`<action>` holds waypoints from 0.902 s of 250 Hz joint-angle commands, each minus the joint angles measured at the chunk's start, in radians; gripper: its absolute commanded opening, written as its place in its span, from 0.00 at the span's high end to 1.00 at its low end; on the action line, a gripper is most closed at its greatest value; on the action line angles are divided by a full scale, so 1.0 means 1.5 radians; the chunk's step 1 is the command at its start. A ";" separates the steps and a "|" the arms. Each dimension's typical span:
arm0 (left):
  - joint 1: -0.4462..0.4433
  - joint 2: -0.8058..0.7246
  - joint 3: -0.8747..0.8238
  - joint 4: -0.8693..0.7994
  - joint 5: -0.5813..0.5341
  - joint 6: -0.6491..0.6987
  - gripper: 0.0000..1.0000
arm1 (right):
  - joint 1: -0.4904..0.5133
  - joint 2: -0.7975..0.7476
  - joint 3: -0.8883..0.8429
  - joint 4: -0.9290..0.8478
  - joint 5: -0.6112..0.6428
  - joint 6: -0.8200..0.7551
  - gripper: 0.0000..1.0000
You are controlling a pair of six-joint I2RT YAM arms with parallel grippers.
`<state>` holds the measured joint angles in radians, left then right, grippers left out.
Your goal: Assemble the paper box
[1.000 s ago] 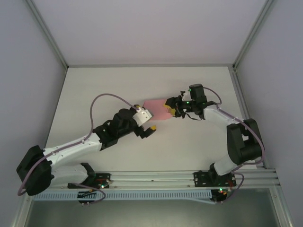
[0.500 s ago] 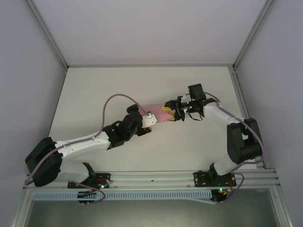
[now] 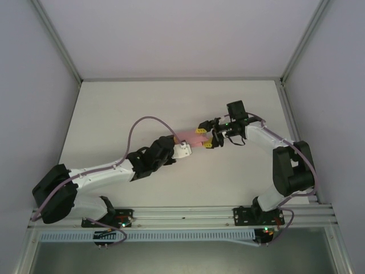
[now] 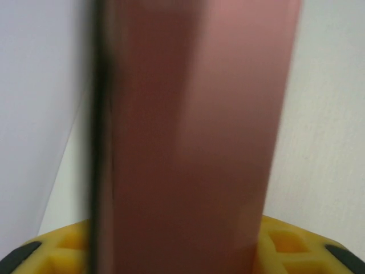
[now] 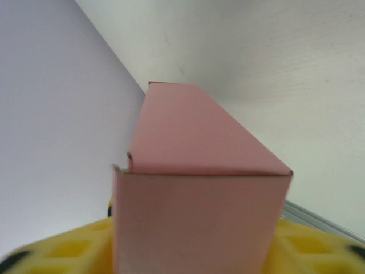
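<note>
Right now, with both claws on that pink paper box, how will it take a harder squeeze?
Probably crushable: the paper box looks like thin card with a small gap at one corner seam, so hard squeezing may dent it. Likely light for its size, seemingly hollow. Its flat faces shouldn't roll.

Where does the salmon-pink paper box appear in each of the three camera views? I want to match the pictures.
Top external: the salmon-pink paper box is near the middle of the white table top.
Left wrist: it is a tall blurred band running from top to bottom.
Right wrist: it is at lower centre, one end face toward the camera.
Shared landmark: the white table top, right of the box in the left wrist view, above it in the right wrist view.
</note>
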<state>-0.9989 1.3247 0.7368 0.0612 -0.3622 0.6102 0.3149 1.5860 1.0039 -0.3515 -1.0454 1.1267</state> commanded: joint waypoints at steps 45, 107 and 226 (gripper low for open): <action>0.031 -0.010 0.084 -0.179 0.142 -0.043 0.64 | -0.031 -0.140 0.102 -0.142 0.363 -0.301 0.00; 0.083 0.062 0.148 -0.350 0.246 -0.019 0.64 | -0.040 -0.388 -0.088 0.133 0.479 -0.520 0.00; 0.154 0.190 0.263 -0.482 0.321 0.015 0.58 | 0.096 -0.325 -0.011 -0.124 0.338 -0.871 0.16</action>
<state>-0.7780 1.5803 1.0946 -0.5743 0.0761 0.6033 0.4145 1.0176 0.9394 -0.4023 -0.6201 -0.0319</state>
